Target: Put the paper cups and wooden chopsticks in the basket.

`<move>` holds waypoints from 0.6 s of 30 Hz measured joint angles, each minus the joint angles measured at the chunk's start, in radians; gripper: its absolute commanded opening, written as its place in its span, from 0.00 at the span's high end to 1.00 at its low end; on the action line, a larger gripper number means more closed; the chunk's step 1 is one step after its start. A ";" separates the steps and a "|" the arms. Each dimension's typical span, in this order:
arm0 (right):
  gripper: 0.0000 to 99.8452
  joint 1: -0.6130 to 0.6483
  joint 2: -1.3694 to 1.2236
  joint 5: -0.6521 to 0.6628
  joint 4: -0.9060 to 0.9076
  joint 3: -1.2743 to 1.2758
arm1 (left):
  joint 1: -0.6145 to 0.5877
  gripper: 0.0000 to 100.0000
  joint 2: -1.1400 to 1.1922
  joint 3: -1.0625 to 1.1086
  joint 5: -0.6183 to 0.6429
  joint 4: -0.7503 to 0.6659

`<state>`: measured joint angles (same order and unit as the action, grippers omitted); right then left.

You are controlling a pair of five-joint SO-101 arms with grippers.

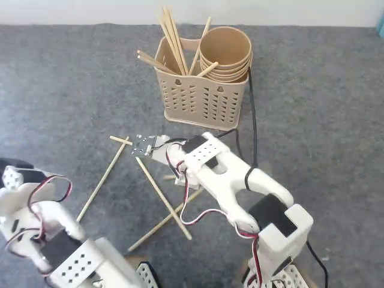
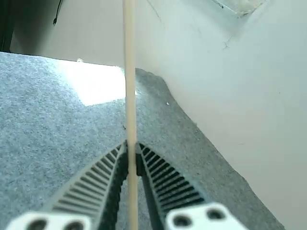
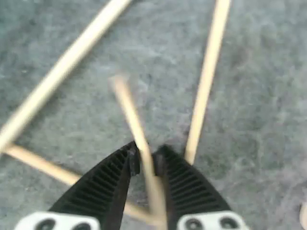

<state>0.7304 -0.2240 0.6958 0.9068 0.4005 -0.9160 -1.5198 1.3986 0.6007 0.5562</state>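
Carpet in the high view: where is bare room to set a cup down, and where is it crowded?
Free: the carpet left of the basket, and right of the black cable. Crowded: before the basket, where loose chopsticks cross beside the right arm.

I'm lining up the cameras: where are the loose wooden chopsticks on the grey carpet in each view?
High view: loose wooden chopsticks lie crossed on the grey carpet near the beige slotted basket.
Left wrist view: grey carpet, plus a separate chopstick in the left gripper.
Right wrist view: loose wooden chopsticks around the right gripper and the chopstick between its jaws.
Shared landmark: grey carpet.
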 measured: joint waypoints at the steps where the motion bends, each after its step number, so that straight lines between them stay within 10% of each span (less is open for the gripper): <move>1: 0.99 -0.005 0.000 0.000 0.000 0.000 | 0.000 0.99 0.000 0.006 0.000 0.000; 18: 0.99 -0.008 0.615 -0.037 0.301 0.002 | 0.000 0.99 0.000 0.011 0.000 0.000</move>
<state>0.7227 0.3913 0.6590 1.2075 0.4020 -0.9160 -1.5198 1.4093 0.6007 0.5562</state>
